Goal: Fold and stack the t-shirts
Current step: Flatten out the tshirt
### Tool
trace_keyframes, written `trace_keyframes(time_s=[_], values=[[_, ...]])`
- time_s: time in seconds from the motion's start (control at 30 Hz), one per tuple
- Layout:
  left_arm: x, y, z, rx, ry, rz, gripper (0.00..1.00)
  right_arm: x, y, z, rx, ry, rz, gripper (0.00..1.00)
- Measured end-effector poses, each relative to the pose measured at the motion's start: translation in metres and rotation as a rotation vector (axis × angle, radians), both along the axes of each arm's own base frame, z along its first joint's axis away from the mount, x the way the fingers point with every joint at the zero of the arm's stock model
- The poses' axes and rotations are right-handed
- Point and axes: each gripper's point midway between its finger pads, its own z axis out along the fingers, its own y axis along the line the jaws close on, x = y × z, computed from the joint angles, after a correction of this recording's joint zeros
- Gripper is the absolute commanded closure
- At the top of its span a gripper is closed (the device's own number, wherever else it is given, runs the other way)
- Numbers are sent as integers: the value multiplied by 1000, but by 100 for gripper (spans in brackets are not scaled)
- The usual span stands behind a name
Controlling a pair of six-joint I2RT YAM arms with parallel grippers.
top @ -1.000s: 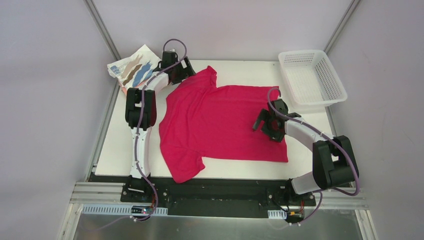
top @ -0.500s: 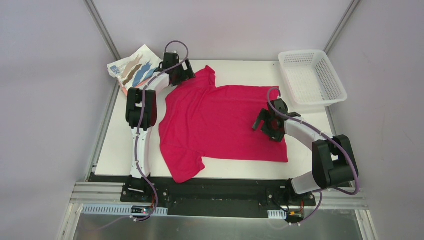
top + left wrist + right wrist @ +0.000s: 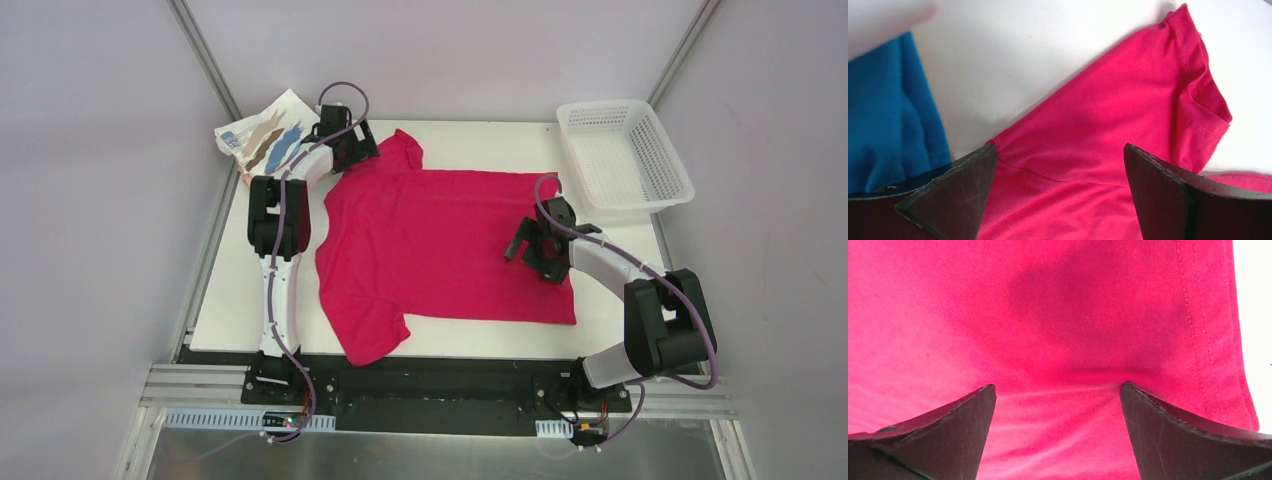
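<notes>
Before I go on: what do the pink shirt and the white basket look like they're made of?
Pink shirt: soft knit cloth, possibly cotton jersey, with a matte finish. It lies limp with gentle wrinkles, and the wrist views show a fine texture and stitched hems.
Basket: stiff white plastic, probably moulded, with a slight sheen. Its walls and floor are an even grid of small holes, and it holds its shape.

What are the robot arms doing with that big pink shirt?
Two robot arms are working on a crimson-pink t-shirt spread flat on the table. The left gripper hangs open over its far sleeve, and the right gripper is open over the hem end. Neither grips it. No fold yet.
</notes>
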Motion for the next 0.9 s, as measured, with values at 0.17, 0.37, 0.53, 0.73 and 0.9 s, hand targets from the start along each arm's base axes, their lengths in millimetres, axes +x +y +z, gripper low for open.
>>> trace_keyframes(time_s=[0.17,0.37,0.53,0.73,0.9], values=[[1,13,3,26,15,38,1,1,0,0,3,3,-9,0],[14,12,34,13,-26,33,1,6,0,9,2,-5,-13,1],[26,2,71,-5,-107,11,1,28,6,41,30,-98,-13,1],[1,-30,95,-8,-117,-55,1,43,19,82,88,-223,24,1],[-37,-53,100,-4,-87,-102,1,76,56,119,201,-324,135,0]])
